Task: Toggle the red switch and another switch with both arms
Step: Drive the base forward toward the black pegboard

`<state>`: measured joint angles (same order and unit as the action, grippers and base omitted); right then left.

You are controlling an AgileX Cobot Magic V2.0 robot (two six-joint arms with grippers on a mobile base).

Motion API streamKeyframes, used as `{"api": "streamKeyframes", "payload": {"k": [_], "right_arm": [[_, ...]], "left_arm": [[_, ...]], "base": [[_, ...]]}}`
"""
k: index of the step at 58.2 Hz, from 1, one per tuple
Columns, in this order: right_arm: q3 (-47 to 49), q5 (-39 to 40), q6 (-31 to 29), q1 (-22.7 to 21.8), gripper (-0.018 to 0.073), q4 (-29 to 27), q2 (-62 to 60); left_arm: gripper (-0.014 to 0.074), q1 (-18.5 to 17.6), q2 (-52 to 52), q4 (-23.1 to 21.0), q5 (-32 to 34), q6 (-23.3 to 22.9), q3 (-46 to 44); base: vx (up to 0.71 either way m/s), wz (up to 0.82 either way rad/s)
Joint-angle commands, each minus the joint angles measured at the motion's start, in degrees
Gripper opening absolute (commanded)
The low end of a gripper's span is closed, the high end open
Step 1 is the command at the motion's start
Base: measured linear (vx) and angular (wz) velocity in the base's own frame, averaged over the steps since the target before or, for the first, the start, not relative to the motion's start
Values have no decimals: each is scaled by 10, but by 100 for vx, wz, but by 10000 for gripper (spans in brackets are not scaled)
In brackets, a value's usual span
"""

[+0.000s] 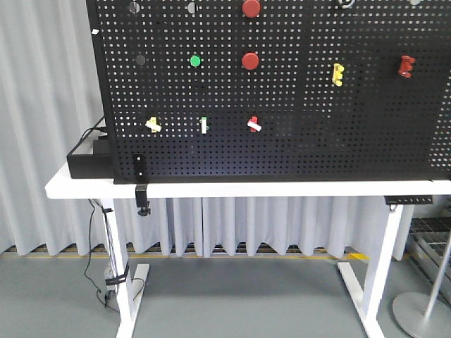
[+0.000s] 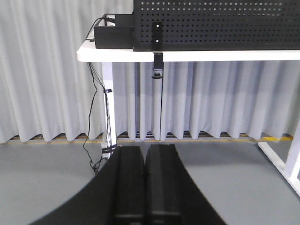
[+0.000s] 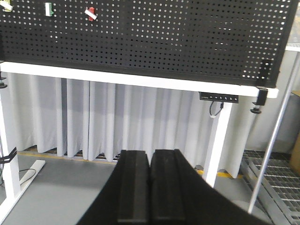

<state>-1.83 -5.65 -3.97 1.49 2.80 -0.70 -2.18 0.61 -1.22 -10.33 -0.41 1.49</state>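
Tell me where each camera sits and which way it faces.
Exterior front: in front of the board, facing the pegboard squarely; red switch and yellow switch visible; no robot body.
Left wrist: behind the shut left gripper, low, facing the left end of the table and the curtain.
Right wrist: behind the shut right gripper, facing the pegboard's lower part.
Shared: front and right wrist views both show the red switch.

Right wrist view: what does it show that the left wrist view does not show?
Only the right wrist view shows the red switch and the right gripper, shut. Only the left wrist view shows the black box at the table end and the left gripper, shut. Both show the pegboard, table and curtain.
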Motion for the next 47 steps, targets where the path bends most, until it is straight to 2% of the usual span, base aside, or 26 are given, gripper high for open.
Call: {"api": "streamKeyframes", "payload": {"k": [1,47], "right_arm": [[-3,48,1,-3,-6,2,5],[-3,48,1,-3,-6,2,5]], "left_arm": [[2,-2,5,0,46,-5,12],[2,-2,5,0,46,-5,12]], "base": [[26,3],[30,0]]}}
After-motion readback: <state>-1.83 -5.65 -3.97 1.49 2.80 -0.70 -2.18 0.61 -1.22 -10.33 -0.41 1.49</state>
